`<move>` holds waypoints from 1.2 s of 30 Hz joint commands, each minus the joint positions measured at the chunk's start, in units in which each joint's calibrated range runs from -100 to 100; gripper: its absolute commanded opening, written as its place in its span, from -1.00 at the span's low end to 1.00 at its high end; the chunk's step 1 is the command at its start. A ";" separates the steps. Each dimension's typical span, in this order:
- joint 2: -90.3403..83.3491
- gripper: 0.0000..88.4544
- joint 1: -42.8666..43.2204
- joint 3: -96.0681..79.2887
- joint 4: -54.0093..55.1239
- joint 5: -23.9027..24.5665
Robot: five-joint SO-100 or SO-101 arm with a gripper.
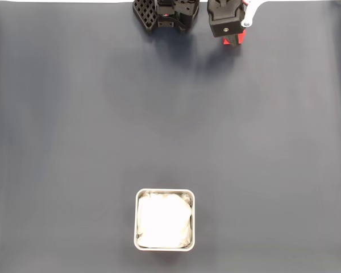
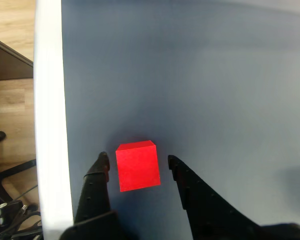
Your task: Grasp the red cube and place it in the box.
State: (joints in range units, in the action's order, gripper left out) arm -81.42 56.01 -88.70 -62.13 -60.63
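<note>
Red cube (image 2: 137, 165): on dark surface (image 2: 200, 90), btwn open jaws, gaps both sides. Lined tin box (image 1: 165, 219): well apart from jaws.

Arm sits folded at the top edge of the fixed view — gripper (image 1: 234, 38) hangs just right of the base, pointing down at the surface. In the wrist view the gripper (image 2: 137, 164) has jaws parted, both black fingertips low and level — left fingertip (image 2: 101, 162) narrow, the right one broader, neither pressed against anything.
</note>
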 commanded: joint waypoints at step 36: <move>2.65 -0.84 -0.82 1.75 4.18 -0.34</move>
State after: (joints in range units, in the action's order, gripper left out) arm -80.46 56.01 -88.70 -59.67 -61.32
